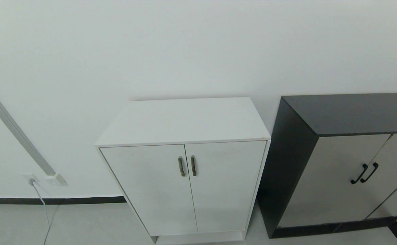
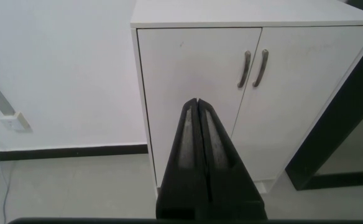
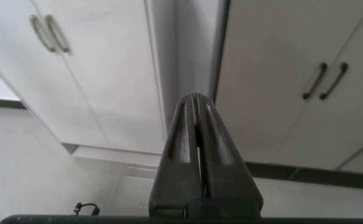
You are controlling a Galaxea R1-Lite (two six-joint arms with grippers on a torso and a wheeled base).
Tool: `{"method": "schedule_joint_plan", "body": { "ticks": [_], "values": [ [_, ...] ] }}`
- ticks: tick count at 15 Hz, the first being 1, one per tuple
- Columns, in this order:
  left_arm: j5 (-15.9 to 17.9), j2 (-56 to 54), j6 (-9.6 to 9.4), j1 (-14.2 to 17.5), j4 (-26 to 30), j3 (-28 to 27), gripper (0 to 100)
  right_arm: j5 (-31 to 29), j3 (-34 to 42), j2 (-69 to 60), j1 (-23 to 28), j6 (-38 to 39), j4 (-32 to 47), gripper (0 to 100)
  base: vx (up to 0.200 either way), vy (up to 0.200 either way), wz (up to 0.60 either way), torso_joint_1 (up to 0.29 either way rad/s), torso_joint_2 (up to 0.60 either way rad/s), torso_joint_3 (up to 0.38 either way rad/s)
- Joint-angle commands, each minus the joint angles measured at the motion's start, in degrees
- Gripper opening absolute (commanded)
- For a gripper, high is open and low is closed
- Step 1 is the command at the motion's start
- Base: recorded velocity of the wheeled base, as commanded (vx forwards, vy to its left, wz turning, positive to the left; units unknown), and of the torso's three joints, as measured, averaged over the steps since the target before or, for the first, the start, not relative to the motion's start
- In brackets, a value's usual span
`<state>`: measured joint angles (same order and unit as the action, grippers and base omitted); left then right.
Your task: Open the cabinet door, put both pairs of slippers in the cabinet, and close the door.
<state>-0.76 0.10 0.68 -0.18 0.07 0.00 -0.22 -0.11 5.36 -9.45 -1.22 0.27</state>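
Observation:
A white two-door cabinet (image 1: 185, 163) stands against the wall with both doors closed. Two metal handles (image 1: 187, 166) sit side by side at the middle seam. My left gripper (image 2: 197, 102) is shut and empty, held short of the left door (image 2: 194, 74), below and to the side of the handles (image 2: 253, 68). My right gripper (image 3: 196, 98) is shut and empty, low in front of the gap between the white cabinet (image 3: 101, 68) and the dark one.
A black cabinet (image 1: 341, 160) with grey doors and black handles (image 1: 365, 173) stands right of the white one. A wall socket (image 1: 32, 179) with a grey cable (image 1: 44, 207) is at the left. Bare grey floor (image 1: 66, 224) lies in front.

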Motion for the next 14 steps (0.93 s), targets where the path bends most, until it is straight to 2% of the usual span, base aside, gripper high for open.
{"method": "schedule_joint_plan", "body": {
  "ticks": [1,6,9,11,14],
  "values": [
    [-0.04,-0.01,0.02,0.01,0.01,0.00,0,-0.04,-0.07,0.70,2.68,-0.19,0.00,0,0.000,0.000,0.00,0.000,0.00,0.000],
    [-0.04,-0.01,0.02,0.01,-0.07,0.00,0,-0.04,-0.07,-3.52,10.24,-0.10,0.00,0,0.000,0.000,0.00,0.000,0.00,0.000],
    [-0.04,-0.01,0.02,0.01,-0.07,0.00,0,-0.84,0.11,-5.19,9.89,1.83,-0.09,0,0.000,0.000,0.00,0.000,0.00,0.000],
    [-0.04,-0.01,-0.07,0.01,-0.07,0.00,0,-1.89,0.11,-5.28,9.80,5.79,-0.62,0,0.000,0.000,0.00,0.000,0.00,0.000],
    [-0.04,-0.01,-0.07,0.01,-0.07,0.00,0,-1.98,0.11,-5.28,9.80,5.61,-0.62,0,0.000,0.000,0.00,0.000,0.00,0.000]
  ]
}}
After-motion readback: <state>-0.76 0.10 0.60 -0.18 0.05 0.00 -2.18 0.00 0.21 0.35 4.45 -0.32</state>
